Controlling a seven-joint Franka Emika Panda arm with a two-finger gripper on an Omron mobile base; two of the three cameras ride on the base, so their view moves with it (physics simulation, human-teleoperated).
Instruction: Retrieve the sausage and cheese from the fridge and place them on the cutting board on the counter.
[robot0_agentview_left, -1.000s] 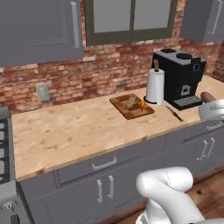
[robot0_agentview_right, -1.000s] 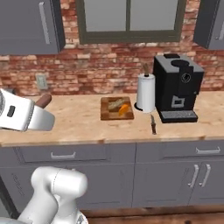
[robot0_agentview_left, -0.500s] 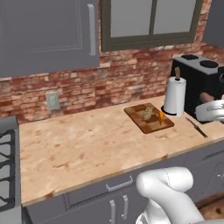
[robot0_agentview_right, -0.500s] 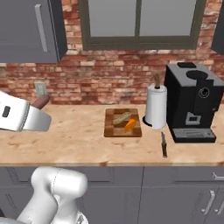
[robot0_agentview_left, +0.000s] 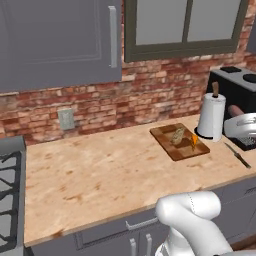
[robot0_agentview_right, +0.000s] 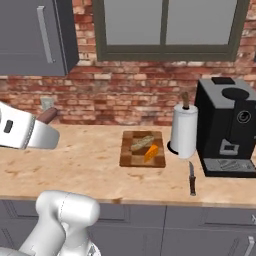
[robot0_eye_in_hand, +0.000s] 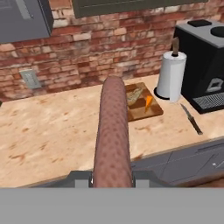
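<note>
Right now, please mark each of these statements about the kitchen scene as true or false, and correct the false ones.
1. The gripper holds the sausage. True.
2. The sausage already lies on the cutting board. False: it is held in the gripper, above the counter.
3. An orange wedge of cheese lies on the cutting board. True.
4. The knife rests on the cutting board. False: it lies on the counter, in front of the coffee machine.
5. The paper towel roll stands between the cutting board and the coffee machine. True.

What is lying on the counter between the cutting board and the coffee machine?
In the right base view, a paper towel roll stands between the cutting board and the coffee machine; a knife lies nearer the counter edge.
</note>
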